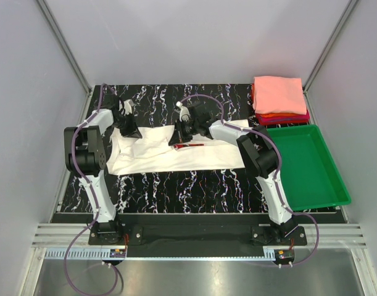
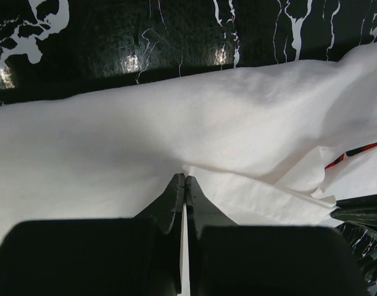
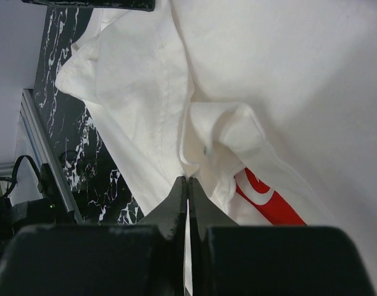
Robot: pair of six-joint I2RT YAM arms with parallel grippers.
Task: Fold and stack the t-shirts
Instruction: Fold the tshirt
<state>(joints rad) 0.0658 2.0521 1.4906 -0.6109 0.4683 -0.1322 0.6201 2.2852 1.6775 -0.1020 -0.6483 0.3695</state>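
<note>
Pinching down on cloth, your left gripper (image 2: 185, 180) has its fingers pressed together, with a thin white sliver of the cream-white t-shirt (image 2: 176, 117) caught between them at a folded edge. Your right gripper (image 3: 188, 181) is likewise closed on a ridge of the same shirt, just beside the red print (image 3: 268, 200).

The shirt lies spread and rumpled across the middle of the black marbled table (image 1: 176, 188), with both grippers on its far side. Expect it to be light, limp and thin: it will sag between your two holds and drag its loose part over the tabletop, not keep a shape. A single layer could slide out of a narrow pinch, so I would favour a hem, a seam or a doubled fold, with the two holds kept well apart along one edge.

Several things you cannot settle. How many layers each pinch has caught is not visible. The arms cover the shirt's far edge from above, and neither collar nor sleeves can be picked out with confidence. The print is mostly tucked under a fold. On the folded stack (image 1: 278, 95) at the far right, beyond the green tray (image 1: 336, 191), only the salmon-pink top tee shows fully; those beneath appear as thin orange, red and dark edges, too slim to count.
</note>
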